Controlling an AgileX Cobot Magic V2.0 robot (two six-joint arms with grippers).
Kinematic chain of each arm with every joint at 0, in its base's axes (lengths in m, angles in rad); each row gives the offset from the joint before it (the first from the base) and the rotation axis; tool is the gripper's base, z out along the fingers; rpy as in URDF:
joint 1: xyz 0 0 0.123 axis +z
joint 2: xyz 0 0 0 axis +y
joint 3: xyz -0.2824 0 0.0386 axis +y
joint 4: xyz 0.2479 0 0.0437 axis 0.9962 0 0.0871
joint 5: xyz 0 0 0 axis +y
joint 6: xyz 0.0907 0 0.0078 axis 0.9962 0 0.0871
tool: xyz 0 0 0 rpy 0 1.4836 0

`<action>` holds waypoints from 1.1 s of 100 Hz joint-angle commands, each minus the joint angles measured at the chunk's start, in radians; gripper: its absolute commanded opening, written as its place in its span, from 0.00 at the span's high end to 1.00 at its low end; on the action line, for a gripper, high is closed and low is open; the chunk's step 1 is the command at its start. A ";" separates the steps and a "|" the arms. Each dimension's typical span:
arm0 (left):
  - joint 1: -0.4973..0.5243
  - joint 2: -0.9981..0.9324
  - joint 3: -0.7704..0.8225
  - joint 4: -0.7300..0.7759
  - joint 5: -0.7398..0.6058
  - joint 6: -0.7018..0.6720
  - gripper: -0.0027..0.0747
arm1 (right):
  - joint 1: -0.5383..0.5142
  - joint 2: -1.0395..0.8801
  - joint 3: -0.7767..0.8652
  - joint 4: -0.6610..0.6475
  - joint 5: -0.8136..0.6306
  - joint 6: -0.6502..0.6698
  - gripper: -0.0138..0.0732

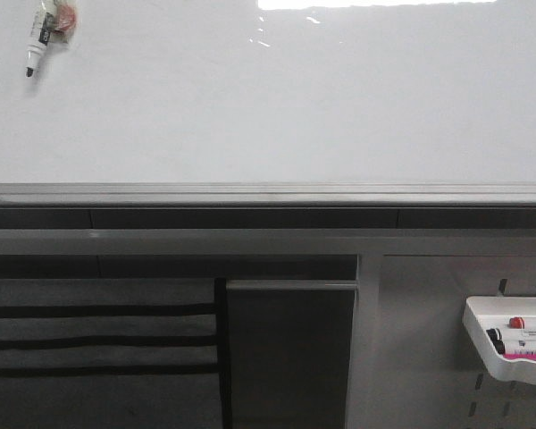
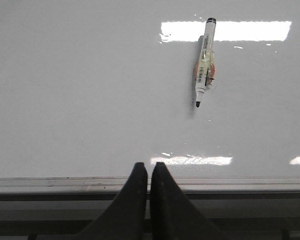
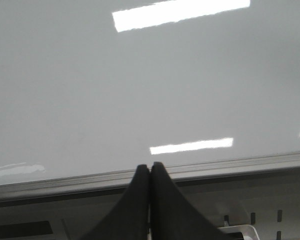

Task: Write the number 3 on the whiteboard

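No stroke of the 3 shows on the large glossy white whiteboard, where a black-tipped white marker sits far above its grey rail; left pincer and right pincer are closed, empty.

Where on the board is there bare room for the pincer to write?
The whiteboard is bare from right of the marker stuck at its upper left across to its right side, down to the grey edge rail. Only that marker corner is crowded.
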 commanded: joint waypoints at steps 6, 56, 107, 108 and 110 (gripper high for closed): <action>0.002 -0.024 0.008 -0.009 -0.069 -0.011 0.99 | 0.002 -0.016 0.025 -0.010 -0.077 -0.003 0.92; 0.002 -0.024 0.008 -0.009 -0.069 -0.011 0.99 | 0.002 -0.016 0.025 -0.010 -0.077 -0.003 0.92; 0.002 -0.024 0.008 0.094 -0.061 -0.011 0.99 | 0.002 -0.016 0.025 -0.049 0.061 -0.003 0.92; 0.002 -0.024 0.008 0.101 -0.061 -0.011 0.99 | 0.002 -0.016 0.025 -0.051 0.058 -0.003 0.92; 0.002 -0.024 0.006 0.108 -0.063 -0.011 0.99 | 0.002 -0.016 0.025 -0.051 0.050 -0.003 0.92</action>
